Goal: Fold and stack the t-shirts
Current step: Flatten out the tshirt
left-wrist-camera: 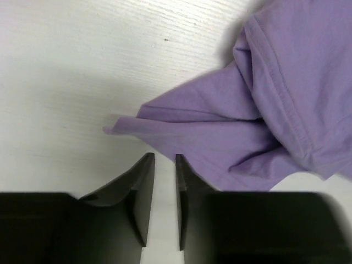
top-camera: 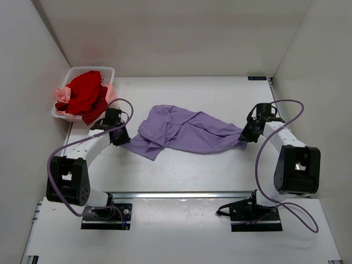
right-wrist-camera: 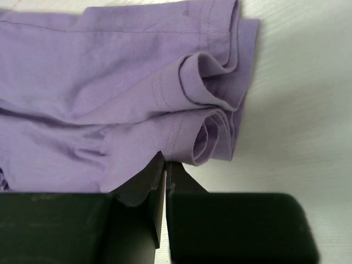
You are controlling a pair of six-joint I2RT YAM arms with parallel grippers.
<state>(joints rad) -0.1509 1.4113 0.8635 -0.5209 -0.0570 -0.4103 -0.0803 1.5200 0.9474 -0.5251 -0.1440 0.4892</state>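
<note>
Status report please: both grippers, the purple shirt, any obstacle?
Left gripper slightly open, empty, beside purple shirt. Right gripper shut at its hem, grip uncertain. Shirt crumpled, unfolded. Nothing blocks it.

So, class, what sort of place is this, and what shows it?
Probably a robot lab workcell, not a home: a white table boxed in by plain panels, two robot arms bolted at its near edge, and a lavender t-shirt laid out near a white basket of more clothes.

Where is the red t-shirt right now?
In the top view, the red t-shirt lies in the white basket at the far left, beside the pale pink t-shirt.
</note>
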